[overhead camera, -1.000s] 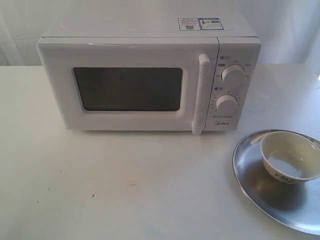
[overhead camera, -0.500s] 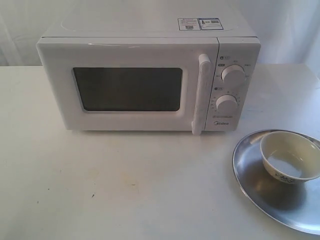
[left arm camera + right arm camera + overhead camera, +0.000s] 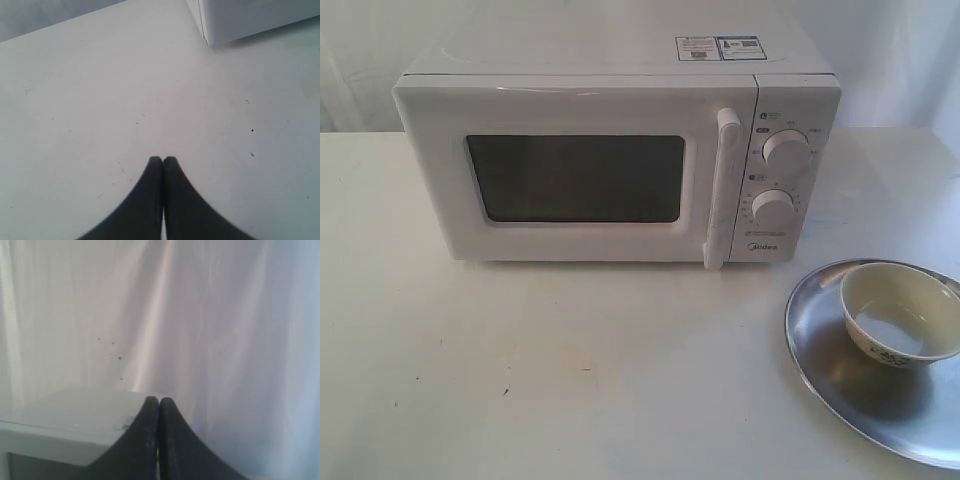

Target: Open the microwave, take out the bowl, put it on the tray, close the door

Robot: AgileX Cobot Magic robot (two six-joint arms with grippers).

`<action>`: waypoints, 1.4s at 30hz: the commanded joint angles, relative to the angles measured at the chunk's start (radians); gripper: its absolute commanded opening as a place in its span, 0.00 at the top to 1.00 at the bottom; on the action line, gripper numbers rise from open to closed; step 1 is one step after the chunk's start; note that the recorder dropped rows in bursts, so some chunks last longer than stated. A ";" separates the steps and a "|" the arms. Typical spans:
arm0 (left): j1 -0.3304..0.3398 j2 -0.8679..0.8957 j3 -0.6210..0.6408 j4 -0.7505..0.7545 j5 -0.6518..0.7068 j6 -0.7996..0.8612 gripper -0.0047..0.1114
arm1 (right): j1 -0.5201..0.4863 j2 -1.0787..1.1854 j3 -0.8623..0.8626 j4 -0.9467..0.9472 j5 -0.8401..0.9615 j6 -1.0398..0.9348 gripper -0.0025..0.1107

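The white microwave (image 3: pixel 620 150) stands at the back of the table with its door (image 3: pixel 570 175) closed flush; the vertical bar handle (image 3: pixel 723 185) sits beside the two knobs. The cream bowl (image 3: pixel 900 312) rests on the silver tray (image 3: pixel 830 350) at the front right. Neither gripper shows in the exterior view. My left gripper (image 3: pixel 162 159) is shut and empty above the bare table, with a corner of the microwave (image 3: pixel 240 20) ahead of it. My right gripper (image 3: pixel 159 400) is shut and empty, facing a white curtain over the microwave's top (image 3: pixel 75 415).
A white curtain (image 3: pixel 880 60) hangs behind the table. The white tabletop (image 3: pixel 570 370) stretches in front of the microwave. The tray runs past the right edge of the exterior view.
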 commanded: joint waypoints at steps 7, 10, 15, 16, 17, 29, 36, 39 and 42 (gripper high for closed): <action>-0.001 -0.002 -0.004 -0.003 0.002 -0.004 0.96 | -0.238 -0.286 0.654 0.214 -0.186 -0.047 0.98; -0.001 -0.002 -0.004 -0.003 0.002 -0.004 0.96 | -0.238 -0.286 0.710 0.221 -0.209 -0.032 0.98; -0.001 -0.002 -0.004 -0.003 0.002 -0.004 0.96 | -0.238 -0.286 0.723 0.221 -0.184 -0.032 0.98; -0.001 -0.002 -0.004 -0.003 0.002 -0.004 0.96 | -0.238 -0.286 0.723 0.222 -0.177 -0.030 0.98; -0.001 -0.002 -0.004 -0.003 0.002 -0.004 0.96 | -0.238 -0.286 0.723 0.225 -0.169 -0.027 0.98; -0.001 -0.002 -0.004 -0.003 0.002 -0.004 0.96 | -0.252 -0.286 0.723 -0.164 0.026 -0.079 0.98; -0.001 -0.002 -0.004 -0.003 0.002 -0.004 0.96 | -0.269 -0.286 0.723 -0.277 0.024 0.040 0.98; -0.001 -0.002 -0.004 -0.003 0.002 -0.004 0.96 | -0.269 -0.286 0.723 -0.277 0.024 0.040 0.98; -0.001 -0.002 -0.004 -0.003 0.002 -0.004 0.96 | -0.269 -0.286 0.723 -0.292 0.024 0.040 0.98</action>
